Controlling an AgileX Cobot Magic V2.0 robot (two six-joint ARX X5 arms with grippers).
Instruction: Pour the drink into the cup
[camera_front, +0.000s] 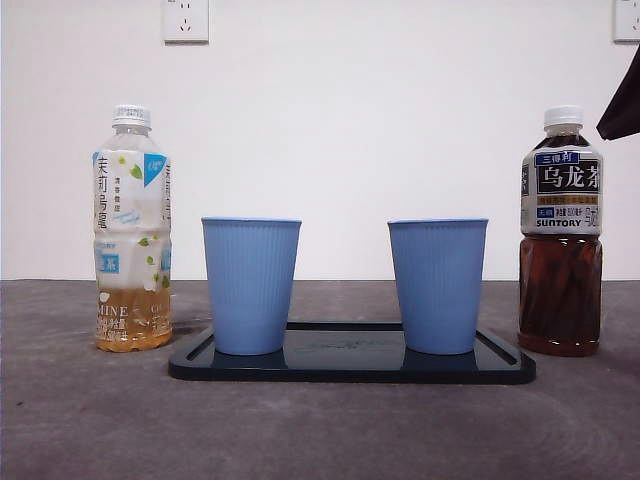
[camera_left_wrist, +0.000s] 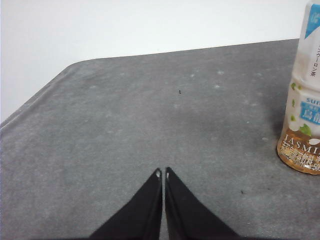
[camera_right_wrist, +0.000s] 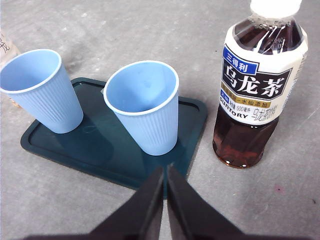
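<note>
Though near right hand (camera_right_wrist: 165, 169), oolong bottle (camera_right_wrist: 259, 85) unheld.

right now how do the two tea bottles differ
The jasmine tea bottle is nearly empty, with pale amber tea only at its base; the oolong tea bottle is nearly full of dark brown tea. The jasmine label is white and light blue and covers most of the body; the oolong label is a dark blue and white band on the upper body. Both stand upright, white caps on, flanking the tray.
</note>
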